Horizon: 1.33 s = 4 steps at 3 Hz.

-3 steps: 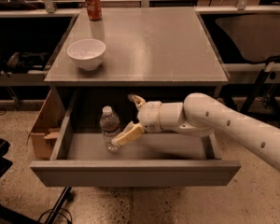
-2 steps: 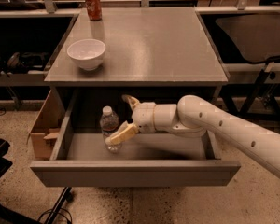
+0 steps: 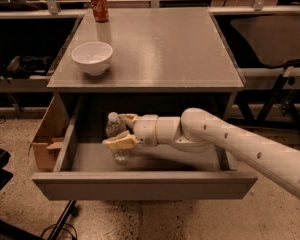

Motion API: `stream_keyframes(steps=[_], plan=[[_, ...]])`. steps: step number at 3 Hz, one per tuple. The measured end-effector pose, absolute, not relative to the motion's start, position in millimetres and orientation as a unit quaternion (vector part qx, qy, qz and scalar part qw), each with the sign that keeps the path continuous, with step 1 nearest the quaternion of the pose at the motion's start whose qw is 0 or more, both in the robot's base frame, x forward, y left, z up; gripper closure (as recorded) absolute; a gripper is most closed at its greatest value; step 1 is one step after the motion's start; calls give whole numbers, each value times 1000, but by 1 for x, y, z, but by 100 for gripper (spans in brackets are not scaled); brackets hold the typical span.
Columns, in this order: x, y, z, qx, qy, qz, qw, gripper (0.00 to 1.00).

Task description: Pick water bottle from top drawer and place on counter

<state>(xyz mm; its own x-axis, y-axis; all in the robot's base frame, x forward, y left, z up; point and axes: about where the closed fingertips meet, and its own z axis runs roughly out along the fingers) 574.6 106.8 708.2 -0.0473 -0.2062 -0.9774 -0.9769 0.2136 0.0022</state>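
The water bottle point(image 3: 113, 127), clear with a white cap, stands upright on the floor of the open top drawer point(image 3: 140, 184), left of its middle. My gripper point(image 3: 121, 130) reaches in from the right and sits around the bottle's middle. One finger is behind the bottle and the other finger point(image 3: 117, 143) crosses its front, both still closing on it. The bottle's base still rests on the drawer floor. The grey counter point(image 3: 160, 44) is above the drawer.
A white bowl point(image 3: 92, 57) sits on the counter's left side and a red soda can point(image 3: 99, 5) at its back left corner. A cardboard box point(image 3: 46, 139) stands on the floor left of the drawer. Dark shelving flanks the cabinet.
My gripper has moved left onto the bottle and its fingers have drawn closer together around it. The bottle has stayed in place.
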Motion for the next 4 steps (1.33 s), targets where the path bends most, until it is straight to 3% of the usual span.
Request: stream_keyframes(steps=[2,3,4], plan=[[570,109,711,-489,617,392,476,85],[564,95,757,-511,606,374,481,100],[561,74,831,-530,582,358,503,100]])
